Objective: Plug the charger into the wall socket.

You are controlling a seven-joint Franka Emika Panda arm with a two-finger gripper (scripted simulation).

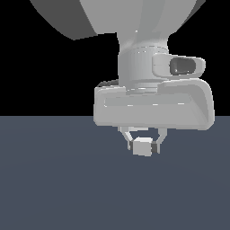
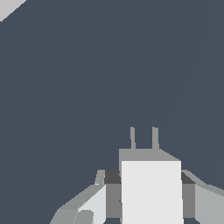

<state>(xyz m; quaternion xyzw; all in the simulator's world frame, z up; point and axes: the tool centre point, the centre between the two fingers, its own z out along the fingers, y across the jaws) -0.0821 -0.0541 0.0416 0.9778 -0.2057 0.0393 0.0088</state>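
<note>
1. Clearly the gripper (image 1: 143, 144) is clamped on the charger (image 1: 143, 147), fingers pressing both its sides.
2. Its two prongs (image 2: 143, 138) project clear of the fingers, probably so they can enter a socket unobstructed.
3. Below lies plain dark floor (image 1: 54, 188); only part of the wall socket is in view.

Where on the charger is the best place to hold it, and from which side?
Grip the charger on its two flat side faces, as the claw does, coming from the back end opposite the prongs. This leaves the prongs free to point forward.
</note>
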